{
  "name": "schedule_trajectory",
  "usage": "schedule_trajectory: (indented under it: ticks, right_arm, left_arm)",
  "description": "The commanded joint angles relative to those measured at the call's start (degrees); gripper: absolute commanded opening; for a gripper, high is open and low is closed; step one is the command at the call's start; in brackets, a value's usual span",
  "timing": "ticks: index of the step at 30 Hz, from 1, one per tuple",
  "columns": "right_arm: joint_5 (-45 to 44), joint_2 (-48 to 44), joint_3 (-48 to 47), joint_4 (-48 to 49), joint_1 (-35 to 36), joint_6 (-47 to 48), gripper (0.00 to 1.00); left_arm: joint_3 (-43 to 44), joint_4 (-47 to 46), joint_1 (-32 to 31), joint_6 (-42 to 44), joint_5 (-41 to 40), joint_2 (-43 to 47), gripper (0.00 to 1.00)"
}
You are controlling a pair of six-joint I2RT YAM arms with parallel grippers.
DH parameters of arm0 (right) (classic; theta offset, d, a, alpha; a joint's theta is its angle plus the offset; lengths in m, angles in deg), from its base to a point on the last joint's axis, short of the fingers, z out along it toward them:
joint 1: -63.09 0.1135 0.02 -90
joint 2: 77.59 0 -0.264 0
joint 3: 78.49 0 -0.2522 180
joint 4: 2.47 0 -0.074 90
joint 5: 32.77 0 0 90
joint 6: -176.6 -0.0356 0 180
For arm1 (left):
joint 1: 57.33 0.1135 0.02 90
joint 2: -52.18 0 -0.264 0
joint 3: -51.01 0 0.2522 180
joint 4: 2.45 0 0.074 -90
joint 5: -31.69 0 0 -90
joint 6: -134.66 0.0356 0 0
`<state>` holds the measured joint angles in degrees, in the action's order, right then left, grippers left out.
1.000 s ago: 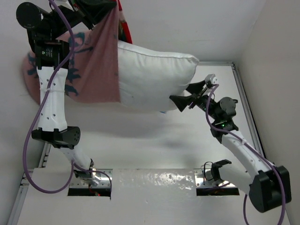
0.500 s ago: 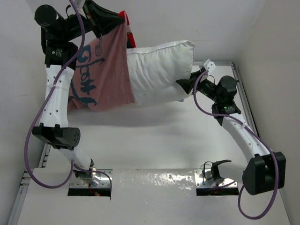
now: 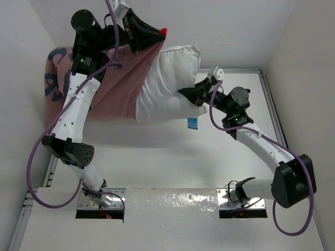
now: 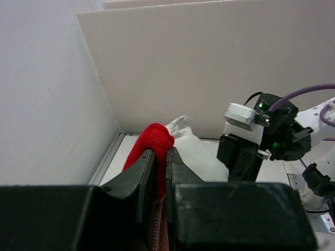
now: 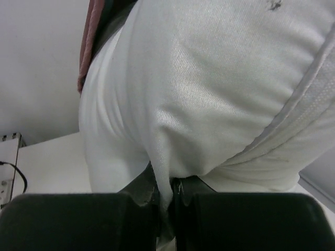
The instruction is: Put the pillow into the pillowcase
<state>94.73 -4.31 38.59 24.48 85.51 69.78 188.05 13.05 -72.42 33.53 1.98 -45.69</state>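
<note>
My left fingers (image 4: 158, 157) are pressed together on the red hem of the pillowcase (image 3: 112, 83), holding it high above the far side of the desk (image 3: 172, 157). My right fingers (image 5: 166, 189) pinch a thin fold of the pillow (image 3: 167, 78) near its bare end. The pillow hangs between my arms, its other end apparently inside the sack. It looks light, soft and saggy. A skin-deep pinch may slip, so I judge a deeper bite near the seam safer.
</note>
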Motion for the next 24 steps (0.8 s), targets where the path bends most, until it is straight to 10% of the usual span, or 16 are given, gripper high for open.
schedule_trajectory:
  ticks: [1,11,13,14,17,24]
  right_arm:
    - [0.1,1.9,-5.1,16.5,1.8,-5.3,0.0]
    - [-5.1,2.1,-9.2,17.2,1.8,-3.7,0.01]
    - [-8.7,2.0,-6.1,14.9,1.7,-3.5,0.17]
    - [-10.5,1.2,-4.5,15.5,1.6,-2.9,0.45]
    - [-17.9,-2.5,-0.9,14.5,1.0,1.0,0.85]
    - [-28.3,-6.4,-9.9,-11.2,-0.4,12.5,0.99]
  left_arm:
    - [3.3,-6.9,-5.2,0.7,0.3,1.0,0.0]
    - [12.6,-5.0,-5.1,4.3,-3.2,-1.6,0.0]
    - [18.5,-1.8,-4.4,6.8,-8.3,-4.3,0.0]
    - [23.4,1.1,-4.1,10.5,-11.0,-5.0,0.0]
    - [28.0,4.2,-1.7,15.3,-19.7,-6.6,0.0]
    - [28.8,2.9,-0.3,16.0,-24.0,-7.8,0.0]
